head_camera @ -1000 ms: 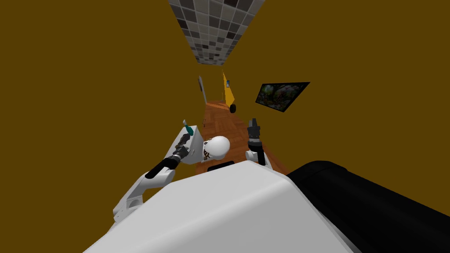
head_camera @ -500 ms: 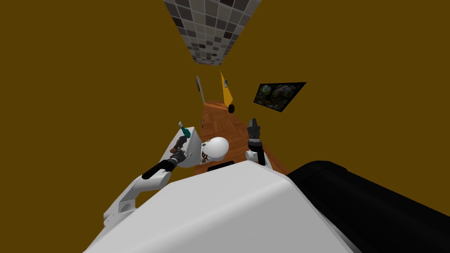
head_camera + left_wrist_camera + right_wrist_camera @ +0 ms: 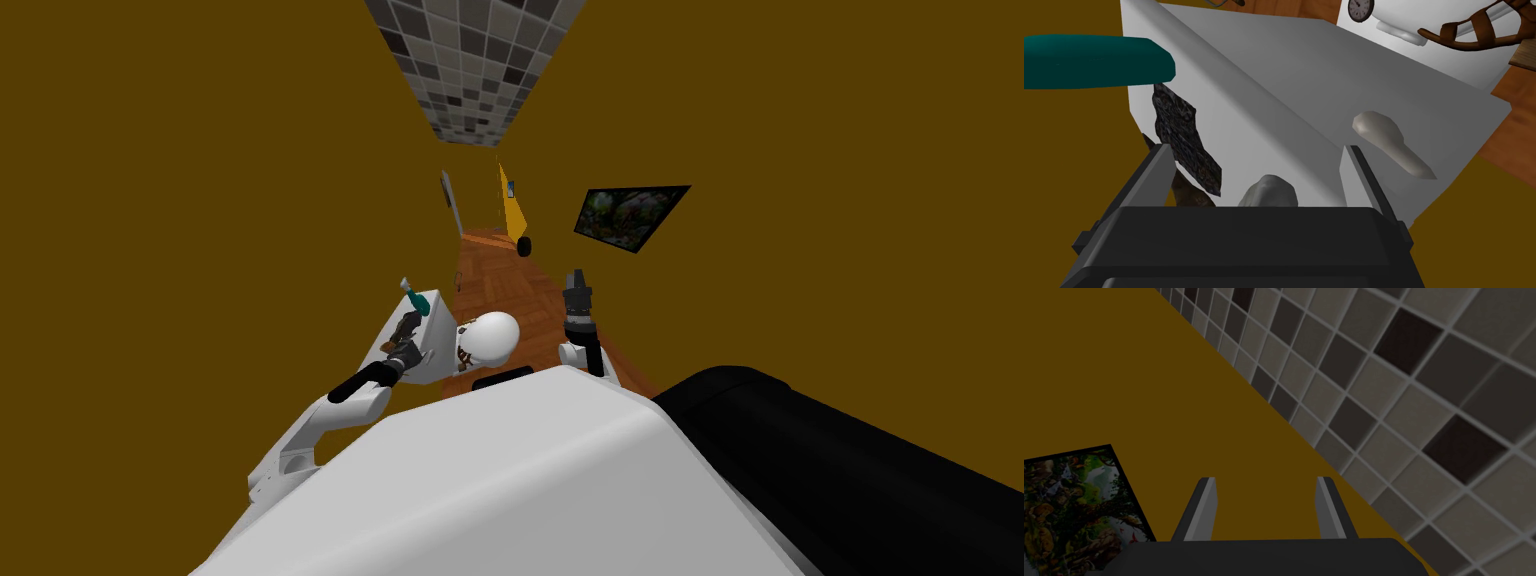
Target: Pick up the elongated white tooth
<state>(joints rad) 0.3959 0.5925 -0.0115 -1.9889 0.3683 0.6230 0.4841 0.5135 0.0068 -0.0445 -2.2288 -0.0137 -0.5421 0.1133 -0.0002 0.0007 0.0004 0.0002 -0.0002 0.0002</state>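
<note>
Left end effector point(image 3: 1255, 150), fingers apart, over the white desk point(image 3: 1324, 60) — a pale lump point(image 3: 1269, 190) between them; elongated white tooth point(image 3: 1393, 142) on the desk. Right end effector point(image 3: 1266, 508) — fingers apart.

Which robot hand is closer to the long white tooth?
Left. The open left gripper hangs right by the long white tooth, just outside one finger. The open right gripper is raised well away on the other side.

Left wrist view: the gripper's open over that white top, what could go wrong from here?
1. The left gripper is open around a rounder pale lump, while the elongated tooth lies outside one finger. Closing now would likely grab the wrong piece.
2. The elongated tooth sits near the edge of the white surface; a nudge might push it off.
</note>
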